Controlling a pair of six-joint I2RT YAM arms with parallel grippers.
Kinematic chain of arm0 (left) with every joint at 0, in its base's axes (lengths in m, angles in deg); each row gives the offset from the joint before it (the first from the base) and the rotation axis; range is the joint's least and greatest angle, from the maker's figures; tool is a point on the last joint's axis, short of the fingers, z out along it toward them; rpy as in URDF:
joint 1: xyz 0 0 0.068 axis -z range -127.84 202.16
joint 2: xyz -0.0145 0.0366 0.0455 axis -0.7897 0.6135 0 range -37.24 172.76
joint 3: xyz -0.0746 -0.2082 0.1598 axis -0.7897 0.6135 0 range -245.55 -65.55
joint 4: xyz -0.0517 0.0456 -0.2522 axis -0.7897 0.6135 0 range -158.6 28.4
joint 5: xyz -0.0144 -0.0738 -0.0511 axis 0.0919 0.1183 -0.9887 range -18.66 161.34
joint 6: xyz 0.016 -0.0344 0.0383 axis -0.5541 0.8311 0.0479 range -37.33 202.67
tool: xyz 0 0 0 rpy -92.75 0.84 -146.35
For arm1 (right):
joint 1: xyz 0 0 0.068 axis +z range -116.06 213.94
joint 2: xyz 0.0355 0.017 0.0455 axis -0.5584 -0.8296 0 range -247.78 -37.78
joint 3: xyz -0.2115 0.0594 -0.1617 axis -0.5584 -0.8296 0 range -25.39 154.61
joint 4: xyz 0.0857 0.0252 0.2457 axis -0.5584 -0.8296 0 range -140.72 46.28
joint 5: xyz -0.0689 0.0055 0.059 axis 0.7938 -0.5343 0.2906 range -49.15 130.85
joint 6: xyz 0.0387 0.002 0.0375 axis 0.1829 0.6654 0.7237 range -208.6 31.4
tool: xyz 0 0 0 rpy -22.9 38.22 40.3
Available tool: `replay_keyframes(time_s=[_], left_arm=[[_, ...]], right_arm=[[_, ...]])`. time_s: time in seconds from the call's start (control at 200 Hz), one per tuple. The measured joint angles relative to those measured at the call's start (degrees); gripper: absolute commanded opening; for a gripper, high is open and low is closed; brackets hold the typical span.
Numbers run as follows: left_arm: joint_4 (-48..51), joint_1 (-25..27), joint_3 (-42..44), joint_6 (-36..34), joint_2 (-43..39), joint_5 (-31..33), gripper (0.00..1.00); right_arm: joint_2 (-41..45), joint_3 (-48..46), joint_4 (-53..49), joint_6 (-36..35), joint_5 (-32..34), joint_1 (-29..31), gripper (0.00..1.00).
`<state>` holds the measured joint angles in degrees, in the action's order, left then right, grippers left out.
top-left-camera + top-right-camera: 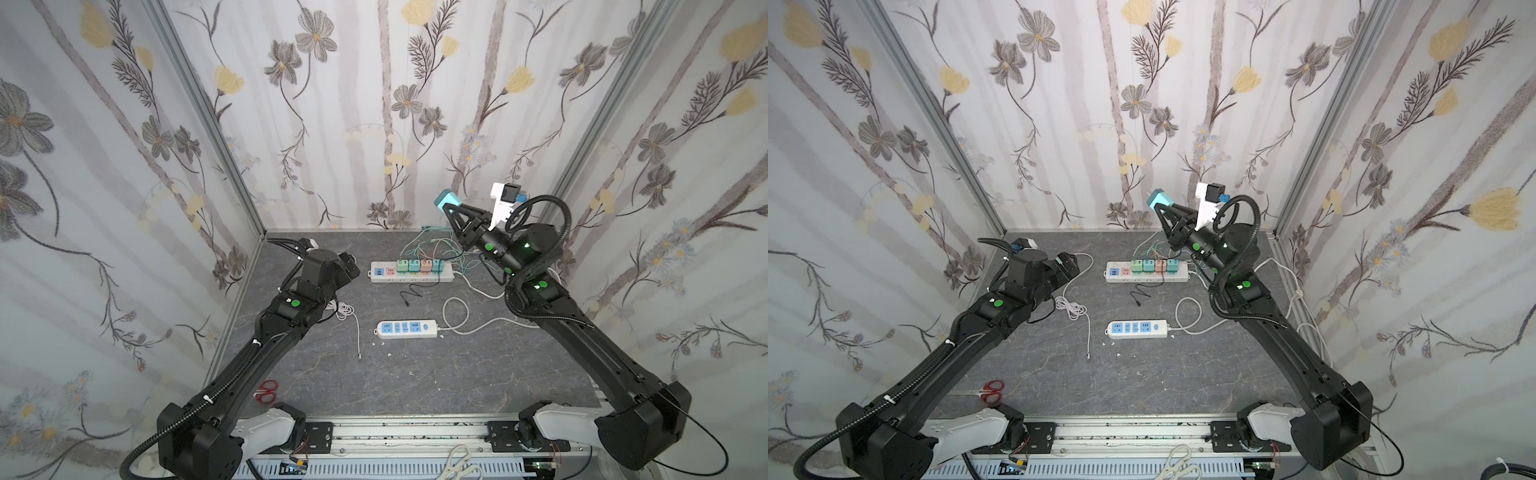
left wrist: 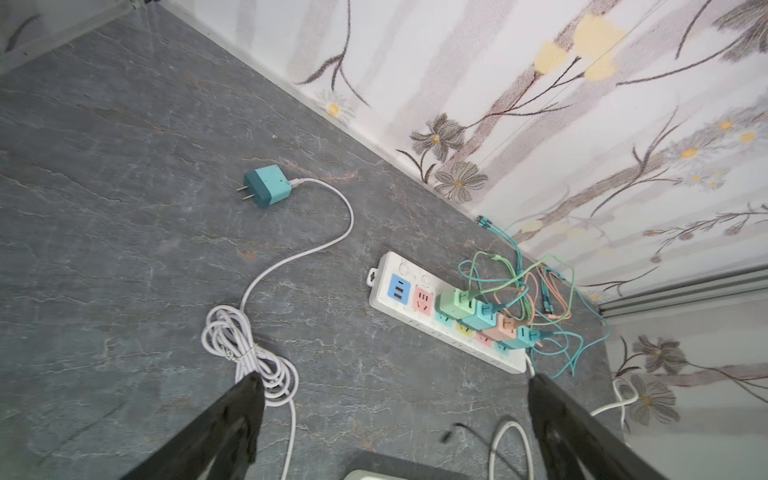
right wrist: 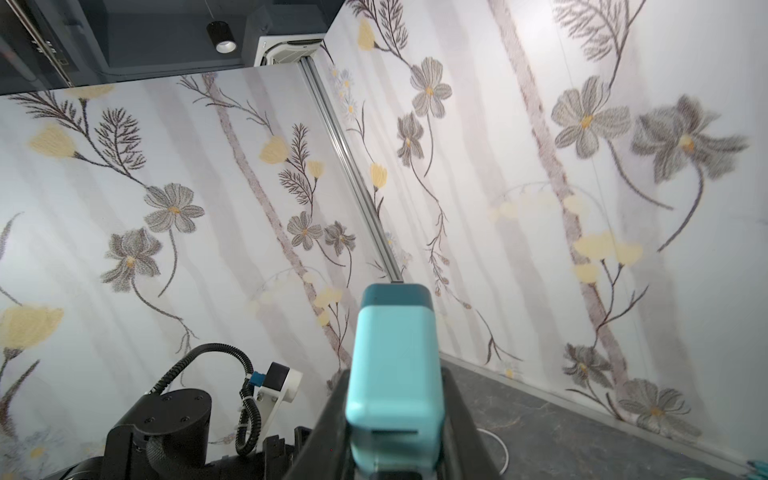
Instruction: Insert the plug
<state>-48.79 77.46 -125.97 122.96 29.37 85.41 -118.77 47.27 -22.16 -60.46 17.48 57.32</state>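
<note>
Right hand [image 1: 451,206] pinching teal plug [image 1: 443,198], raised, upper right of centre in both top views. Left hand [image 2: 392,384] spread above counter [image 2: 124,208]; corded plug [image 2: 266,185] lying there, loose.

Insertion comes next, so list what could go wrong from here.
1. The teal adapter is gripped only at one end by the right jaws, high above the table; it may twist or slip on the way down.
2. The loose coloured cables beside the long strip could snag the right arm as it descends.
</note>
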Motion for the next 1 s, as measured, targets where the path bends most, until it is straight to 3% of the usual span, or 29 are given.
replay_keyframes(time_s=[0.205, 0.62, 0.874, 0.999], left_arm=[[1.8, 0.0, 0.5, -4.5, 0.3, 0.5, 1.00], [1.8, -0.1, -0.5, -7.5, 2.9, -2.3, 1.00], [1.7, -0.1, -0.4, -7.5, 3.2, -2.3, 1.00], [1.8, -0.1, -0.4, -7.3, 3.6, -2.3, 1.00]], right_arm=[[0.6, 8.1, -14.5, -7.3, -5.1, -10.1, 0.00], [-5.3, 19.0, -26.7, -17.5, -16.6, -33.9, 0.00], [-5.7, 17.7, -36.4, -31.3, -20.3, -35.1, 0.00], [-6.5, 12.4, -42.7, -43.3, -20.2, -31.5, 0.00]])
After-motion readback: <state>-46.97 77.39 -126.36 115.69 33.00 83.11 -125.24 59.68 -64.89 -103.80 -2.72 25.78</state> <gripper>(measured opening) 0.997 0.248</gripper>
